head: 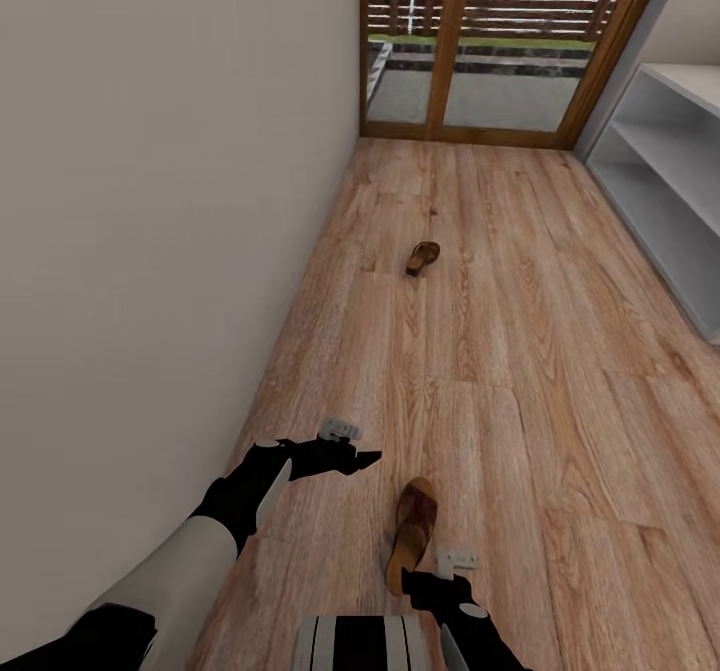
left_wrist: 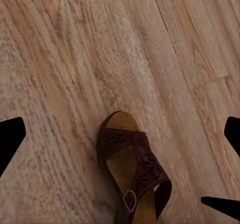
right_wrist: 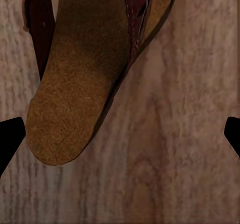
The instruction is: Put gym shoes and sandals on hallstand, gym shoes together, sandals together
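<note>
Both grippers' fingers stand apart and hold nothing. Left gripper [head: 355, 458] hovers over the floor [head: 520, 351] near the wall [head: 150, 201], just beside a sandal [head: 412, 534]; its wrist view shows that sandal [left_wrist: 132, 171] between spread fingertips [left_wrist: 10, 141]. Right gripper [head: 425, 583] hangs at the sandal's heel end, whose tan footbed [right_wrist: 75, 88] shows close up. A second sandal [head: 422, 257] lies well apart, farther along toward the glass door [head: 490, 41]. White rack [head: 670, 171] stands at right.
</note>
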{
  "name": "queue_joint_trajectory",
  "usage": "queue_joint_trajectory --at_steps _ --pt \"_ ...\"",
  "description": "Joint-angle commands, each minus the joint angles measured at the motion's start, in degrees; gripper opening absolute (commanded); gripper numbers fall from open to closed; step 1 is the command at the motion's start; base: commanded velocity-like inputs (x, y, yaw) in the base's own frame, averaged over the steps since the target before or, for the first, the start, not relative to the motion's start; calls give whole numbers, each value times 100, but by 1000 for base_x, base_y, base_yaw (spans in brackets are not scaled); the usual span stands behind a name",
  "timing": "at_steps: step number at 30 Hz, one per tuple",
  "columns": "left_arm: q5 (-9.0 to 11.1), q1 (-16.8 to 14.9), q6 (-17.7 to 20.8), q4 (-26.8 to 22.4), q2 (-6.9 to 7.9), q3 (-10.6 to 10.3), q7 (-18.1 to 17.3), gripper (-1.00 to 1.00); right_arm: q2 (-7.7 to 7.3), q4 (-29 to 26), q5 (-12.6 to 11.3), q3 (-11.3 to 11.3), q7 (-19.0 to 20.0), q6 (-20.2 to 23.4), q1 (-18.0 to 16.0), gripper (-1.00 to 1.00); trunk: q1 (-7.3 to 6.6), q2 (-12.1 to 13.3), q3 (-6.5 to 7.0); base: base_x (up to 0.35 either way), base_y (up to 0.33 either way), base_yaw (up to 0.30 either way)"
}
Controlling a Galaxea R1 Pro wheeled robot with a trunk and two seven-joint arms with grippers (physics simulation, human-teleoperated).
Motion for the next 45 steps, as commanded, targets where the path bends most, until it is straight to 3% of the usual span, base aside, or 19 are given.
queue_joint_trajectory --at_steps 1,7,8,14,26,29,45 --pt "-1 -13 55 -9 0 4 -12 100 0 -113 -35 11 -35 39 -4 100 -1 -1 -4 0 0 0" --pt "-3 -38 89 -15 -3 3 -1 100 0 -588 -255 10 -83 65 -11 100 -1 -1 -5 0 0 0" --pt "-3 -48 111 -17 -4 2 2 100 0 -761 -566 20 -275 83 -12 100 -1 -1 -5 0 0 0" --pt "-3 -48 141 -86 0 5 14 100 0 -847 -1001 80 -791 88 -13 100 -1 -1 -5 0 0 0" --pt "-3 7 174 -251 4 7 21 100 0 -747 -1313 146 -1016 79 -13 100 -1 -1 -5 0 0 0" --pt "-3 26 175 -256 6 7 27 100 0 -693 -1493 143 -1015 79 -13 100 -1 -1 -5 0 0 0" --pt "-3 33 176 -263 35 -6 23 100 0 -704 -1568 144 -1000 78 -13 100 -1 -1 -5 0 0 -20"
